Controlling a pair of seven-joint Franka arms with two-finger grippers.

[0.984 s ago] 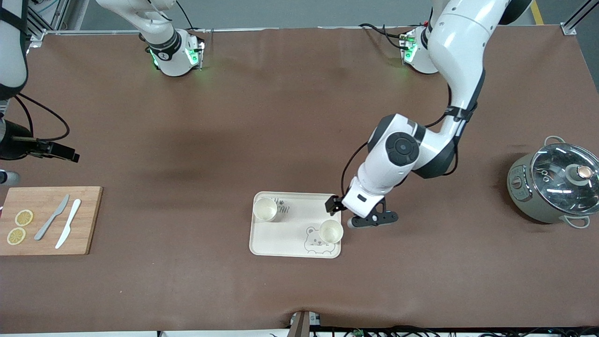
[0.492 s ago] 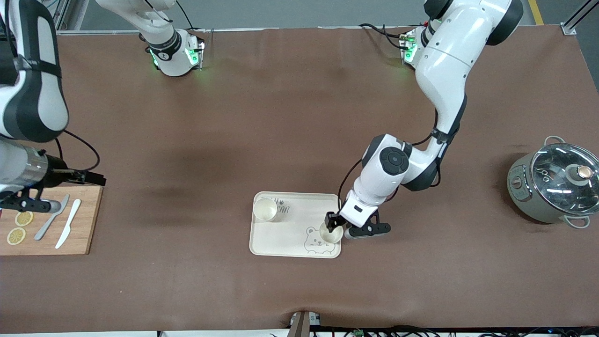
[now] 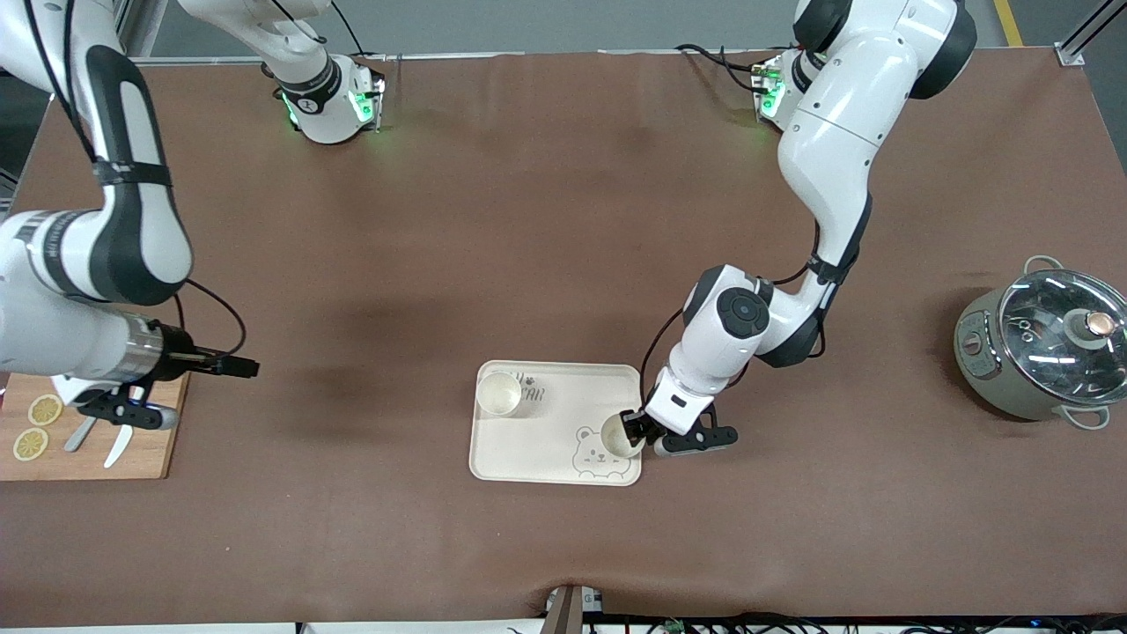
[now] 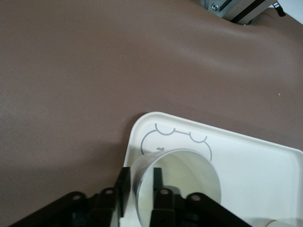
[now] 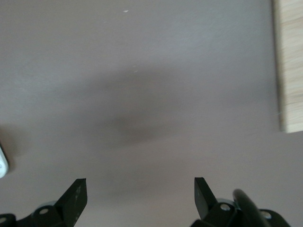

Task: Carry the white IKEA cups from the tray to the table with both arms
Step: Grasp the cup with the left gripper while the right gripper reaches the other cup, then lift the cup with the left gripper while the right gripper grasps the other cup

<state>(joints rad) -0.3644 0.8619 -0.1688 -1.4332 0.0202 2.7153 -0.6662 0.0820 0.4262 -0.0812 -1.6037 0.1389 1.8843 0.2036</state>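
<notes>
Two white cups stand on the cream bear-print tray point(image 3: 555, 445). One cup point(image 3: 499, 394) is at the tray's corner farther from the front camera. The other cup point(image 3: 616, 438) is on the bear print. My left gripper point(image 3: 630, 429) is at this cup's rim. In the left wrist view, my left gripper point(image 4: 140, 182) has one finger inside the cup point(image 4: 189, 172) and one outside, still closing on its wall. My right gripper point(image 3: 246, 366) is open and empty over bare table, between the cutting board and the tray. Its view point(image 5: 139, 189) shows only tabletop between the fingers.
A wooden cutting board point(image 3: 150, 445) with lemon slices point(image 3: 44, 410) and knives lies at the right arm's end, partly hidden by that arm; it also shows in the right wrist view point(image 5: 291, 66). A grey pot with glass lid point(image 3: 1043, 352) stands at the left arm's end.
My left gripper came down from beside the tray onto the rim of the cup on the bear print. My right arm swung in over the cutting board toward the tray.
</notes>
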